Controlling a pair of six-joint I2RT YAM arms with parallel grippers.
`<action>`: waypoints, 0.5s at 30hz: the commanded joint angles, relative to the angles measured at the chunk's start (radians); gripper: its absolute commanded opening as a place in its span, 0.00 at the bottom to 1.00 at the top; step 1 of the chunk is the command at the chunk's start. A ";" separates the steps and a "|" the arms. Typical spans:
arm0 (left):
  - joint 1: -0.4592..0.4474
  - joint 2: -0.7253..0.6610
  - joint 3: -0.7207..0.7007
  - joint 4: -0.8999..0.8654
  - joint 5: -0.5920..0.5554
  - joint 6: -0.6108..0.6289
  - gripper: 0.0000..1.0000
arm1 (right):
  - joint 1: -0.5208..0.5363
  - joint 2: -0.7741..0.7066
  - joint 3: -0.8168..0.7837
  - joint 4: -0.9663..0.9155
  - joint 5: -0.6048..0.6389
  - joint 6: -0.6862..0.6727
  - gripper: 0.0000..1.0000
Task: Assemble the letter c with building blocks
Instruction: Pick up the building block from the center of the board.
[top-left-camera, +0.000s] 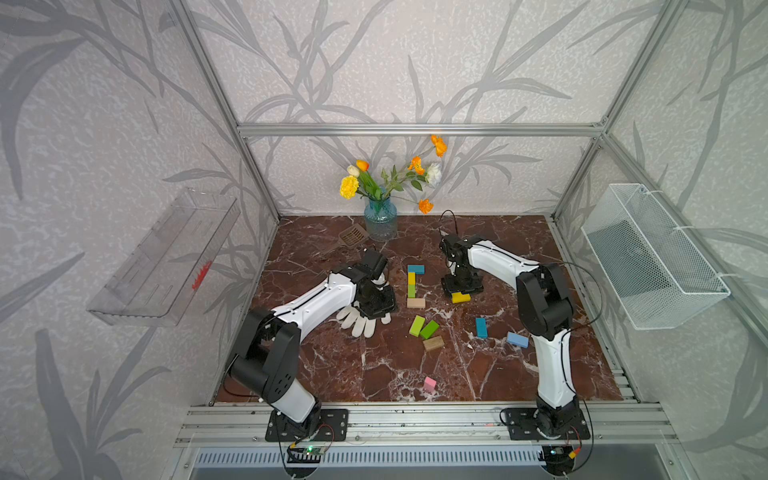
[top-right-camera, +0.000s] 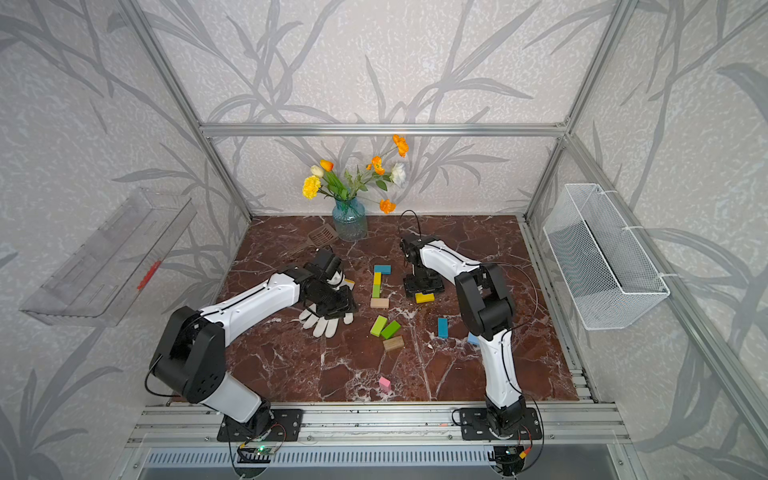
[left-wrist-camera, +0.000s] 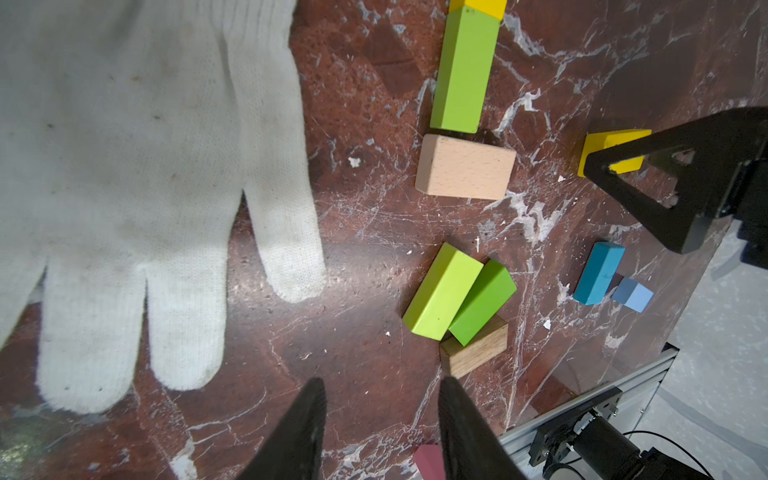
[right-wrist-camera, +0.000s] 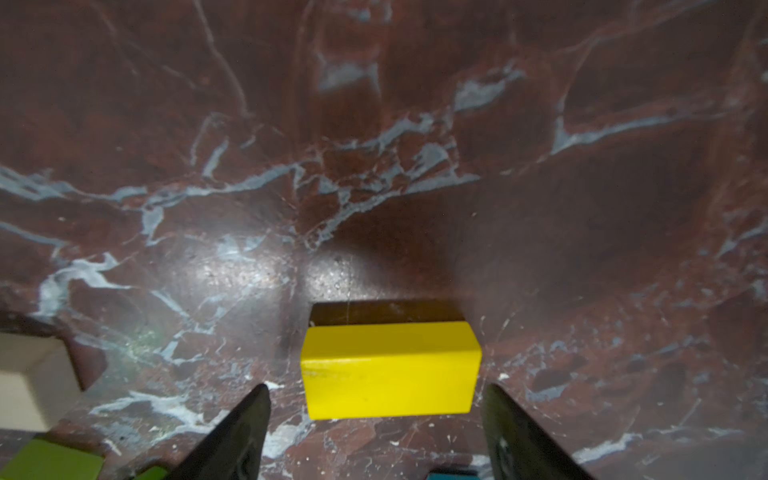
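A part-built column of building blocks stands mid-table: a teal block (top-left-camera: 416, 269) across the far end, then yellow (top-left-camera: 411, 277), green (top-left-camera: 411, 290) and plain wood (top-left-camera: 416, 303). To its right a yellow block (right-wrist-camera: 390, 370) lies flat on the table. My right gripper (right-wrist-camera: 377, 388) hangs open over it, fingers apart from its ends. Over the white glove (left-wrist-camera: 124, 166), my left gripper (left-wrist-camera: 382, 380) is open with only bare table between its fingers. Loose blocks lie nearer the front: two green (top-left-camera: 417, 325), wood (top-left-camera: 433, 343), blue (top-left-camera: 481, 327), light blue (top-left-camera: 517, 339), pink (top-left-camera: 429, 384).
A glass vase of flowers (top-left-camera: 380, 218) and a brown slotted spatula (top-left-camera: 353, 235) are at the back of the marble table (top-left-camera: 332, 374). A clear tray (top-left-camera: 162, 257) hangs on the left wall and a white mesh basket (top-left-camera: 652, 257) on the right wall.
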 joint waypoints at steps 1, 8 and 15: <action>0.007 -0.034 -0.012 -0.004 0.003 0.024 0.45 | 0.005 0.018 0.032 -0.031 0.025 -0.005 0.80; 0.010 -0.034 -0.011 -0.004 0.006 0.025 0.45 | 0.001 0.037 0.036 -0.030 0.016 -0.005 0.76; 0.015 -0.031 -0.001 -0.012 0.005 0.030 0.45 | 0.000 0.039 0.026 -0.018 -0.004 -0.007 0.70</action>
